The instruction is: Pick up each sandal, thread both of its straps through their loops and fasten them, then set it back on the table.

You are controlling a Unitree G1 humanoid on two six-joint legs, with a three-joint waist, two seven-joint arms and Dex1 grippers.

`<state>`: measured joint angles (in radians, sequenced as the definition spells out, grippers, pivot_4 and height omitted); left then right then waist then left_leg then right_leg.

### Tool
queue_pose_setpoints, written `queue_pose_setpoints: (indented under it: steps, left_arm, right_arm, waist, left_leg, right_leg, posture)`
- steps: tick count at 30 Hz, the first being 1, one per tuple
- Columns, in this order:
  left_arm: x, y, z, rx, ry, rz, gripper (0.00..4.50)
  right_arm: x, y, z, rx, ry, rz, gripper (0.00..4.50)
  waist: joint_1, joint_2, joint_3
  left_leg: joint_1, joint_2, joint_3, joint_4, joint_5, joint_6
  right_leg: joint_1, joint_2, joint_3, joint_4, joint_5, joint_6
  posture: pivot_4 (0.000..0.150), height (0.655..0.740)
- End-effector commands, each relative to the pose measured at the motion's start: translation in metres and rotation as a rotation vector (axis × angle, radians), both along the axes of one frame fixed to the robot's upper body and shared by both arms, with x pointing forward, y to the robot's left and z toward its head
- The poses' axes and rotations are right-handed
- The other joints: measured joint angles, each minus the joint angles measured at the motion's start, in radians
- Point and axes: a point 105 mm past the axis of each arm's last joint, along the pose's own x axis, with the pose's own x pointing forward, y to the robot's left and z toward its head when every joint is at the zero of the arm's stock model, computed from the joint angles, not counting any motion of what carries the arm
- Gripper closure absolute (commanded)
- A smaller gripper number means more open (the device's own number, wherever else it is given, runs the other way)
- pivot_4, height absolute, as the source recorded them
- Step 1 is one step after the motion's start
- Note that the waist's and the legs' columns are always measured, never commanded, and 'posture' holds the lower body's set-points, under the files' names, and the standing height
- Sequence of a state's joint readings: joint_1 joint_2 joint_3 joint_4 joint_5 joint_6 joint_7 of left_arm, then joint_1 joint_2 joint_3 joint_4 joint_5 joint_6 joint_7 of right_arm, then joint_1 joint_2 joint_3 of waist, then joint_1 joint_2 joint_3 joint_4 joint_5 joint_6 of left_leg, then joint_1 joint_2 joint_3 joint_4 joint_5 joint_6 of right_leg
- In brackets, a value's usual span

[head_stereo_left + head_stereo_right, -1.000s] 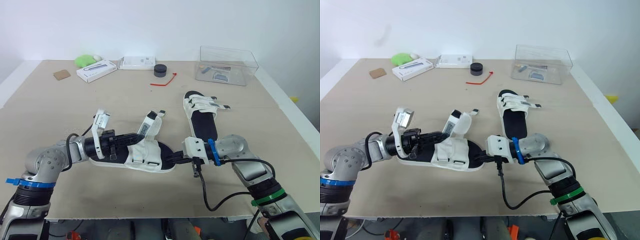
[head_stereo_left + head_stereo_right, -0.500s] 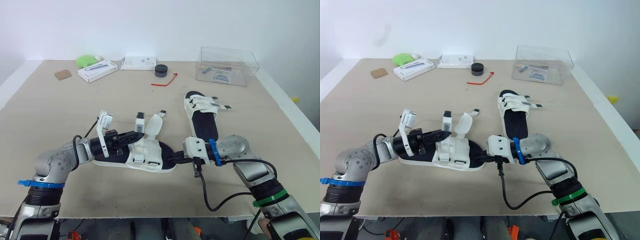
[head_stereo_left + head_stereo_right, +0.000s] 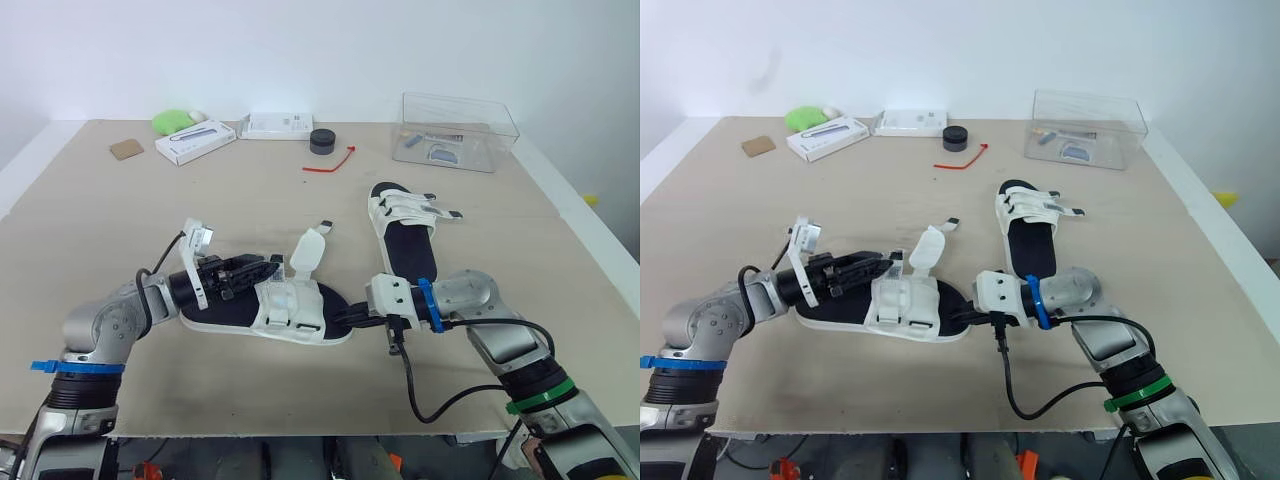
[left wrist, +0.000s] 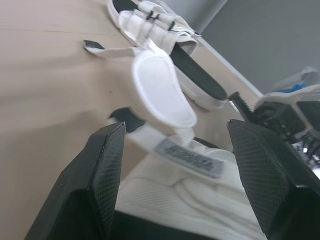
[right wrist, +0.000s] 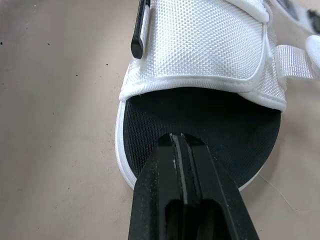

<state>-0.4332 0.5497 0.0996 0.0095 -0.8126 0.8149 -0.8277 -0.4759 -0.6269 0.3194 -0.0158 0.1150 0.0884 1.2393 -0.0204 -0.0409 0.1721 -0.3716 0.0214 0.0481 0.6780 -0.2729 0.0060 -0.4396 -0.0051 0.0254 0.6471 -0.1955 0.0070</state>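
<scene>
1. A beige table (image 3: 120,215) stands against a white wall.
2. The near sandal (image 3: 290,308) lies flat on the table at the front, between the 2 arms, with its heel toward the robot's left and its toe toward the right.
3. It has a black footbed and white straps. One padded strap flap (image 3: 308,250) stands up loose from the far side, and a thin strap end with a black tip (image 3: 325,224) reaches past it onto the table.
4. The left gripper (image 3: 268,268) lies low over the heel half of this sandal, pointing at the straps. Its 2 fingers are spread apart, and the left wrist view shows the white upper and the loose flap between them. They grasp nothing.
5. The right gripper (image 5: 181,137) comes in from the toe end. Its 2 fingers are pressed together, with the tips over the toe edge of the black footbed.
6. The second sandal (image 3: 405,235) lies just beyond the right arm, lengthwise away from the robot, with its straps laid across the top.
7. At the far edge are a clear plastic box (image 3: 458,130), a small black round object (image 3: 321,141), a red tie (image 3: 330,163), 2 white boxes (image 3: 194,141) (image 3: 275,125), a green object (image 3: 170,121) and a brown square (image 3: 125,149).
</scene>
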Motion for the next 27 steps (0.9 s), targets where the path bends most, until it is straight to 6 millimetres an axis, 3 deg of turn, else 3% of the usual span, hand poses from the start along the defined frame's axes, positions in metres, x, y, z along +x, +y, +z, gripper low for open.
queue_pose_setpoints:
  steps: [1, 5, 6, 8, 14, 15, 20, 27]
  left_arm:
    - [0.016, 0.015, 0.035, 0.05, -0.17, 0.03, 1.16]
    - [0.012, 0.0, 0.043, 0.043, -0.214, -0.061, 1.16]
    - [0.01, -0.004, 0.042, 0.034, -0.203, -0.081, 1.54]
    - [0.007, -0.014, 0.036, 0.043, -0.191, -0.128, 1.88]
    - [0.007, -0.028, 0.019, 0.049, -0.07, -0.216, 4.26]
    - [0.009, -0.028, 0.016, 0.059, -0.043, -0.217, 4.38]
    - [0.006, -0.027, 0.003, 0.111, 0.102, -0.289, 4.38]
    - [0.002, -0.024, -0.015, 0.201, 0.176, -0.33, 4.38]
  right_arm:
    - [-0.001, -0.006, -0.005, -0.026, 0.009, -0.019, 4.5]
    - [-0.002, -0.007, -0.005, -0.027, 0.009, -0.019, 4.5]
    - [-0.001, -0.007, -0.005, -0.027, 0.008, -0.019, 4.5]
    - [-0.001, -0.006, -0.005, -0.027, 0.006, -0.019, 4.5]
    - [-0.001, -0.006, -0.004, -0.027, 0.005, -0.019, 4.5]
    - [-0.001, -0.006, -0.004, -0.029, 0.005, -0.019, 4.5]
    - [0.0, -0.005, -0.003, -0.023, 0.003, -0.026, 4.5]
    - [0.0, -0.005, -0.004, -0.02, 0.004, -0.03, 4.5]
  waist:
    - [0.0, -0.001, 0.0]
    - [0.0, -0.001, 0.0]
    - [0.0, -0.001, 0.0]
    - [0.0, -0.001, 0.0]
    - [0.0, -0.002, 0.0]
    - [0.0, -0.002, 0.0]
    - [0.0, -0.002, 0.0]
    - [0.0, -0.002, -0.001]
  left_leg:
    - [0.0, 0.0, 0.0, 0.0, 0.0, 0.0]
    - [0.0, 0.0, 0.0, 0.0, 0.0, 0.0]
    - [0.0, -0.001, 0.0, 0.0, 0.0, 0.0]
    - [-0.001, -0.001, 0.0, 0.0, -0.001, 0.0]
    - [-0.001, -0.001, 0.0, 0.0, -0.001, 0.0]
    - [-0.001, -0.001, 0.0, 0.0, 0.0, 0.0]
    - [-0.001, -0.001, -0.001, 0.0, 0.0, 0.0]
    - [-0.001, -0.001, -0.001, 0.0, 0.0, 0.0]
  right_leg:
    - [0.0, 0.0, 0.0, 0.0, 0.0, 0.0]
    - [0.0, 0.0, -0.001, 0.0, 0.0, 0.0]
    - [0.0, -0.001, 0.0, 0.0, 0.0, 0.0]
    - [0.0, -0.001, 0.0, 0.0, 0.0, 0.0]
    - [-0.001, -0.001, 0.0, 0.0, -0.001, 0.001]
    - [0.0, -0.001, 0.0, 0.0, -0.001, 0.001]
    - [0.0, 0.0, -0.001, 0.0, -0.001, 0.001]
    - [0.0, -0.001, 0.0, 0.0, -0.001, 0.001]
  posture:
    - [0.15, 0.74]
    - [0.15, 0.74]
    - [0.15, 0.74]
    - [0.15, 0.74]
    - [0.15, 0.74]
    - [0.15, 0.74]
    - [0.15, 0.74]
    - [0.15, 0.74]
